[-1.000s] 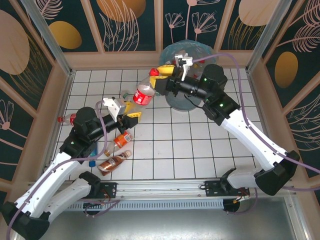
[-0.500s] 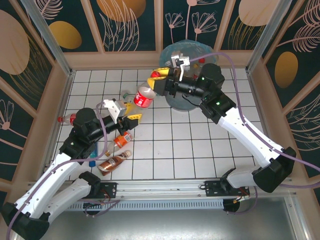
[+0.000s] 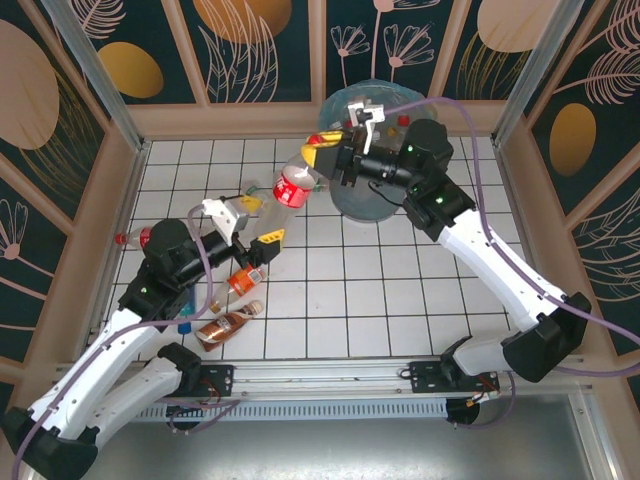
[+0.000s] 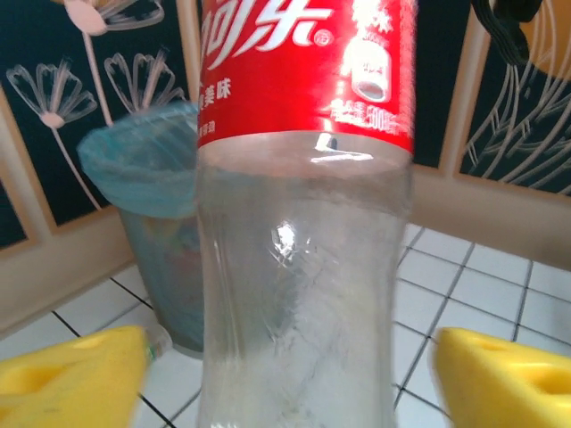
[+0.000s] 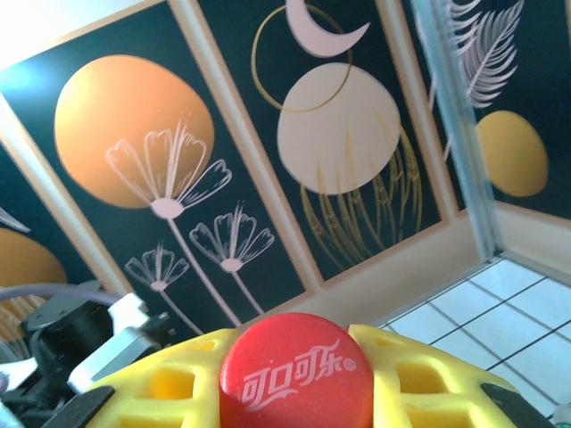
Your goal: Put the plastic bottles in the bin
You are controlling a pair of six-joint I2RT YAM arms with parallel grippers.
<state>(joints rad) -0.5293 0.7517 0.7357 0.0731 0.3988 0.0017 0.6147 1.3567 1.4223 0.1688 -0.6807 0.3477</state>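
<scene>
Well left of bin [image 3: 385, 86]: loose bottles [image 3: 245, 278] lay on tiled floor [image 3: 380, 290]. Left gripper [image 3: 263, 222], left of bin, was spread wide and gripped nothing; yellow pads [image 4: 71, 379] stood clear either side of cola bottle [image 3: 290, 187]. Cola bottle hung tilted just left of bin, not yet over rim. Right gripper [image 3: 318, 158] was clamped on red cap [image 5: 294, 379]. Judged: cap grip was narrow, body could swing. Needed: clear left gripper, carry slowly, let go only over bin mouth.
</scene>
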